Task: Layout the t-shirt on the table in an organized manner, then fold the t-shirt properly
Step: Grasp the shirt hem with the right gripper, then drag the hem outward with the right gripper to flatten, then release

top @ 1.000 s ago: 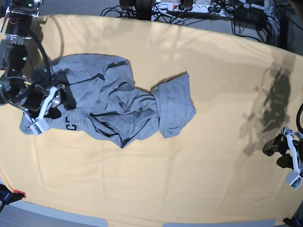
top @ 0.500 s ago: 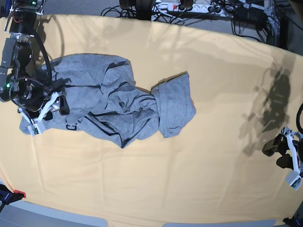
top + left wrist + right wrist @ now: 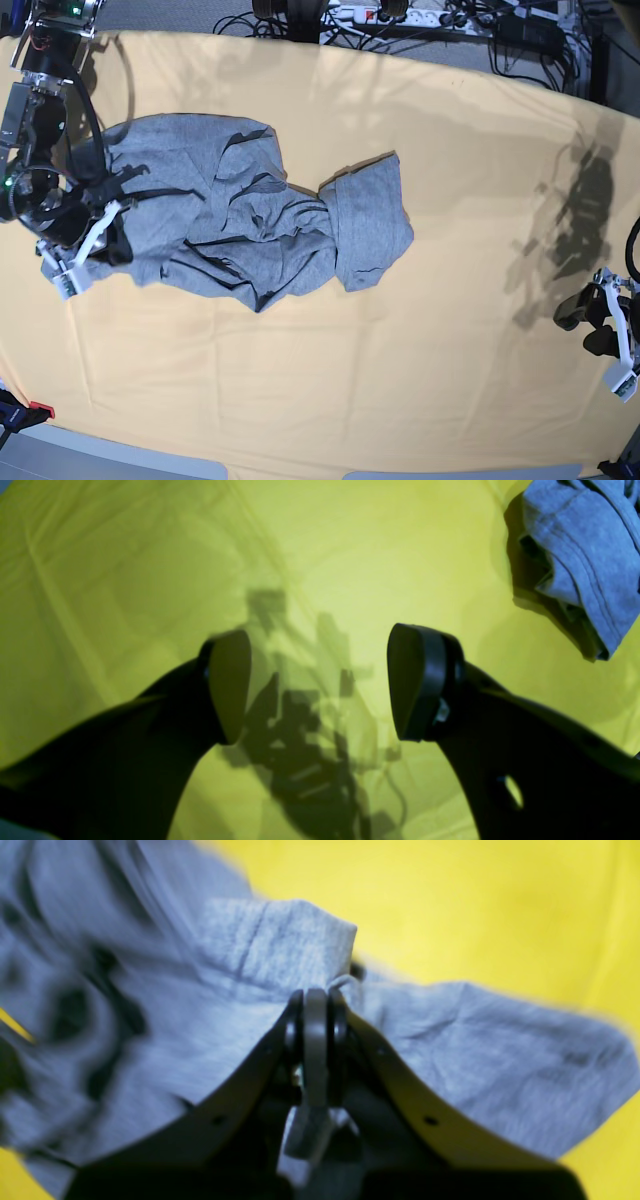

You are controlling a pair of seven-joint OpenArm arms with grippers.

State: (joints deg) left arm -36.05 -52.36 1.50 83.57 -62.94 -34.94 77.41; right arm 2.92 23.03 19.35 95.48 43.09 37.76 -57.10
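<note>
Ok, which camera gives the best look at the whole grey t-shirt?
The base view: the crumpled heather-grey cotton t-shirt shows entire on the pale yellow-orange cloth table. The right wrist view gives only a blurred close-up where the right gripper has its jaws shut on a fold. The left wrist view catches one corner at its top right edge.

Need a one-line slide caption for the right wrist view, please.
Right gripper fingers closed on a fold of the grey t-shirt over the yellow table.
</note>
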